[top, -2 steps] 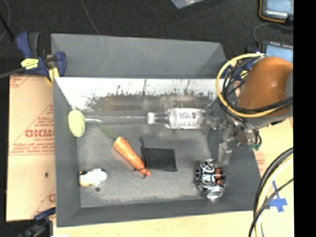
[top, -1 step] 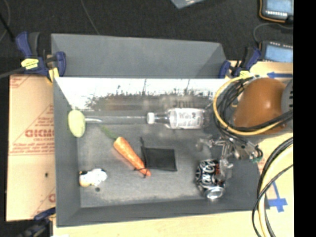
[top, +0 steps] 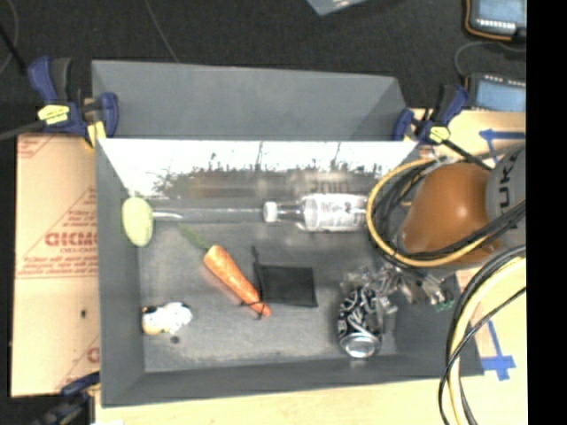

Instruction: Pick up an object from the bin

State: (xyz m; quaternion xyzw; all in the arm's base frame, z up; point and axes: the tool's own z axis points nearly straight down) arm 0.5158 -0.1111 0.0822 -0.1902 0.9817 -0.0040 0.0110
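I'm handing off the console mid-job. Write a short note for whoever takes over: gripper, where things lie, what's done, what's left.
Gripper: low at the right end of the bin, at the upper end of a crushed black-and-white can; open or shut can't be told.
Things: the can lies front right. A clear bottle lies along the back. An orange carrot is mid-bin, its tip against a flat black square. A small white toy is front left, and a pale green oval piece sits by the left wall.
Done: nothing lifted yet.
Left: grasp and lift one thing; the can is nearest.
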